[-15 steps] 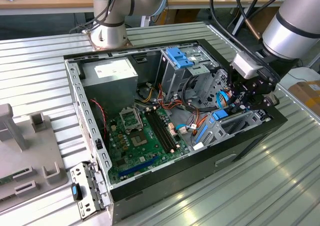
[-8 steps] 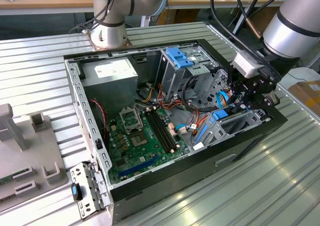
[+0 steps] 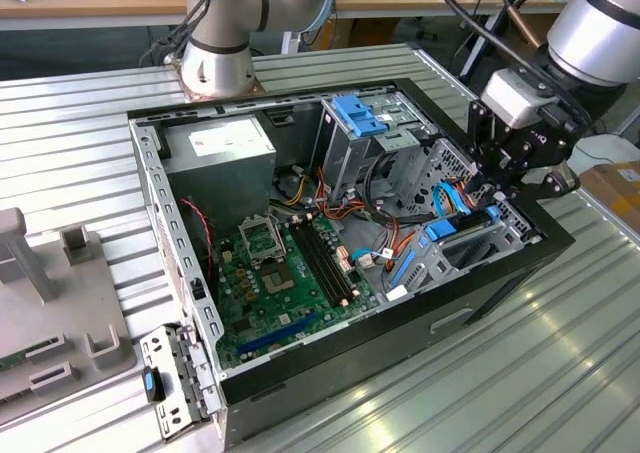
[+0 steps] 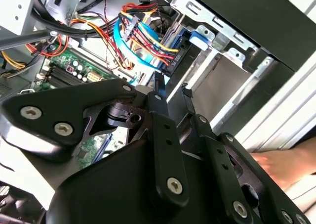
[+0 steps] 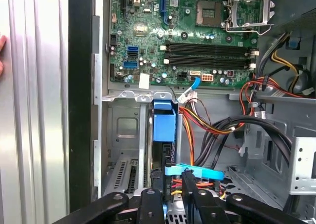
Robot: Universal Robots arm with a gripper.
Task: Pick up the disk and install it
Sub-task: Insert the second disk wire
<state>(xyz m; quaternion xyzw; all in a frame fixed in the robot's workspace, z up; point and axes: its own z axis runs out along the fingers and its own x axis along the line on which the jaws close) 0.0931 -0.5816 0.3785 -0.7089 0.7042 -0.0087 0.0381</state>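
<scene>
The disk stands on edge in the narrow bay slot at the case's front corner, its bright blue carrier end toward the motherboard. In the exterior view that blue end shows at the bay mouth on the exterior view's right. My gripper is at the disk's other end, with its two black fingers a narrow gap apart on either side of the disk's edge. From the exterior view the gripper hangs just above the bay among the cables. In the second wrist view the gripper points into the same slot.
Blue and orange cables cross right by the fingertips. The open case holds a green motherboard, a grey power-supply box and a tall drive cage with a blue bracket. A hand rests on the ribbed table beside the case.
</scene>
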